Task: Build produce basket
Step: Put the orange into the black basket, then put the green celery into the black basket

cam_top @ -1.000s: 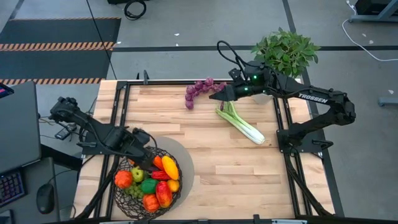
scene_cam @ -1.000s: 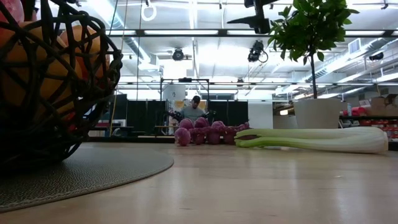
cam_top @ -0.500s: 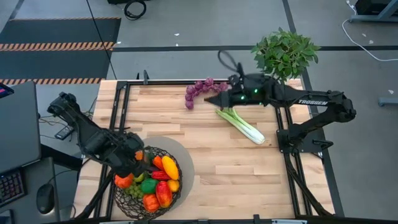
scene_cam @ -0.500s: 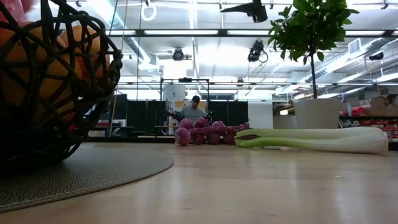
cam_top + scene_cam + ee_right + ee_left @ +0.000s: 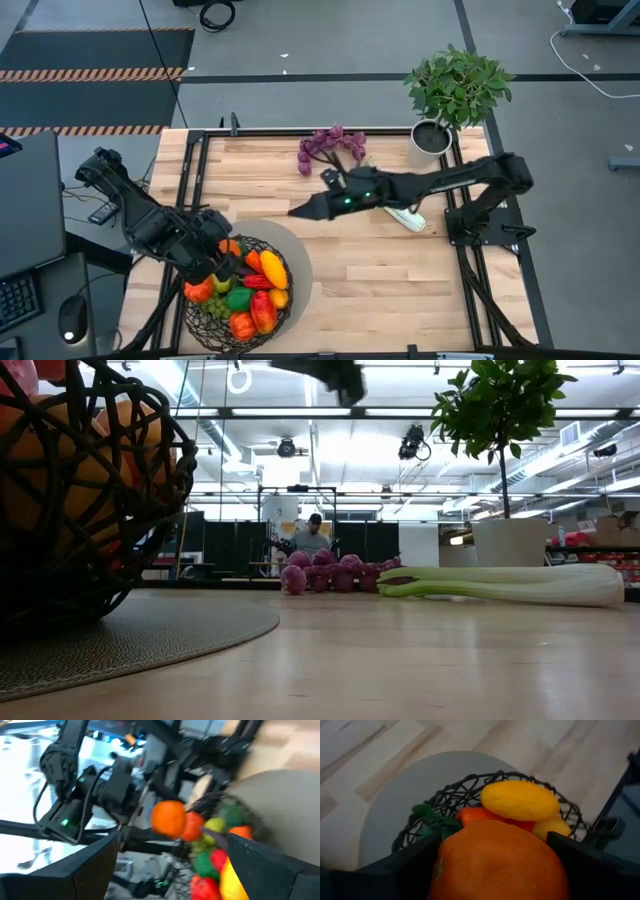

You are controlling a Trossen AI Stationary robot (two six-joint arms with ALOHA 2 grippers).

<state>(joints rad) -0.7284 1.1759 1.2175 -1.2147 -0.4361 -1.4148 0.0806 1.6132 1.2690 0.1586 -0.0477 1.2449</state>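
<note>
A round basket (image 5: 240, 300) of dark criss-crossing wire sits on a grey circular mat (image 5: 290, 250) at the near left corner of the wooden table (image 5: 350, 260), heaped with toy produce: a yellow lemon (image 5: 273, 270), red and orange peppers, a green piece and more orange fruit pressed against the see-through mesh. The left gripper (image 5: 222, 262) hangs over the far left rim of the basket, its 2 dark fingers spread wide around an orange (image 5: 500, 862) that fills the left wrist view; whether the fingers actually touch the fruit cannot be told. Beyond the basket, toward the far edge of the table, a string of red onions (image 5: 330, 148) lies on the bare wood, and a stalk of pale green celery (image 5: 510, 584) lies to the right of the onions, mostly covered from above by the right arm. The right gripper (image 5: 300, 212) is stretched out above the middle of the table, between the onions and the basket, pointing toward the basket with its fingers apart and nothing between them. A white pot with a leafy green plant (image 5: 455, 85) stands at the table's far right corner, well away from the basket. In the low view a person (image 5: 312, 536) sits in the room behind the table.
</note>
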